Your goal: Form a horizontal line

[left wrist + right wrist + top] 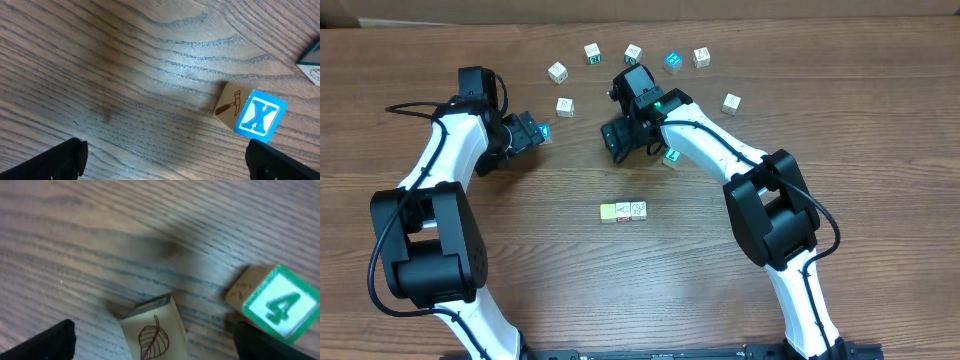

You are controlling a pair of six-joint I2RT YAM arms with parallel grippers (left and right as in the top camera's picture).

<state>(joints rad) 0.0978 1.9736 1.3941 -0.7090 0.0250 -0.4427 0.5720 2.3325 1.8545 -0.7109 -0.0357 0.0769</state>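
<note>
Short row of cubes [623,211] at table [650,290] centre; loose cubes [558,71] in an arc behind

From my right wrist, the leaf cube [152,335] runs off the bottom edge, so only its upper part shows, and the green 4 cube [280,307] is soft with blur. My right fingers [47,342] are just dark corners, cropped. On my left wrist view a teal-edged cube [311,62] is sliced by the right edge. Overhead, the marks on the row [623,211] are too small to read — and my right arm [710,140] covers part of a small cube [671,157].
</note>
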